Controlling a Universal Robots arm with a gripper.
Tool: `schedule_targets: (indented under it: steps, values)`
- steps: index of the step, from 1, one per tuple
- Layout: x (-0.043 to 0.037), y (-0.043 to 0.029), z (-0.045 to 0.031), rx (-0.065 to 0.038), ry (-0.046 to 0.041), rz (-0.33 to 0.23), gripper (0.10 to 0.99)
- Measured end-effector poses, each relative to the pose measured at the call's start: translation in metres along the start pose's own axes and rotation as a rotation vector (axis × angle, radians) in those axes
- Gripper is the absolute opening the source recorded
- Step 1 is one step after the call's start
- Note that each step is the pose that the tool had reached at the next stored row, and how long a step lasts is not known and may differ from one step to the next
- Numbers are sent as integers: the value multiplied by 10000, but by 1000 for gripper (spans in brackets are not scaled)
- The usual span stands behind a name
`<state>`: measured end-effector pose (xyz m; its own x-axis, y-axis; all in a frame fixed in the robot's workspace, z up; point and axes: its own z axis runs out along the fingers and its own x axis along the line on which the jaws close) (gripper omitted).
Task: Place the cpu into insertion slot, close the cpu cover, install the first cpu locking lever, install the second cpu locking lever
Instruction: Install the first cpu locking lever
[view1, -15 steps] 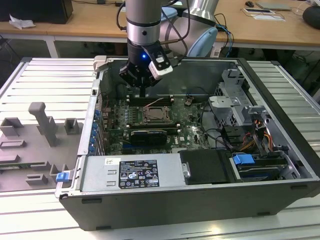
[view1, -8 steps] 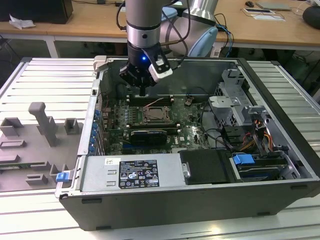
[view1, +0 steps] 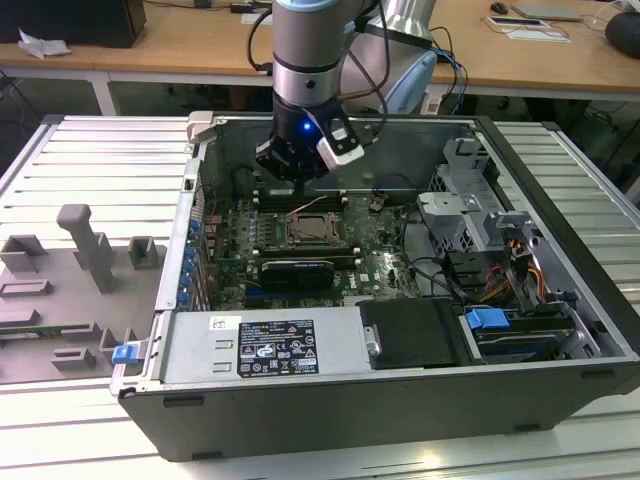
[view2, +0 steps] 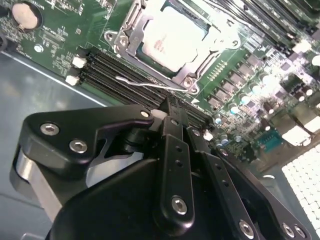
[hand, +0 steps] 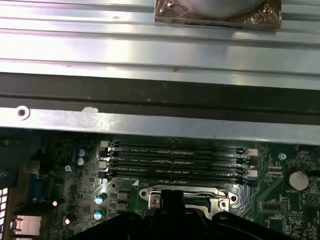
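Where the claw (hand: 170, 200) hangs, it half-hides the cpu cover (hand: 210, 192).

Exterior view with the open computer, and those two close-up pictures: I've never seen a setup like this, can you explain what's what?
The exterior view comes from a camera off the machine. A robot arm reaches down into an open computer case lying on a slatted metal table; its gripper hangs above the motherboard. Both wrist views come from cameras riding on the arm. In the second wrist view the cpu is not held: it sits on the board, framed by the cpu cover, with a thin wire lever beside it. The first wrist view shows the memory slots.
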<state>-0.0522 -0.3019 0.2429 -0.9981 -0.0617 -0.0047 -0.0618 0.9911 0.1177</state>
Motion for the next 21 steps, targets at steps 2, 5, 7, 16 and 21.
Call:
schedule_targets:
  steps: [2, 5, 7, 16, 21]
  values:
    - [-50, 8, 24, 9, 4, -15, 106]
    - [-94, 49, 67, 163, 16, -27, 106]
    - [-112, 58, 80, 167, 24, -100, 106]
    - [-246, 92, 131, 166, 31, -153, 106]
    - [-288, 115, 173, 166, 30, -153, 106]
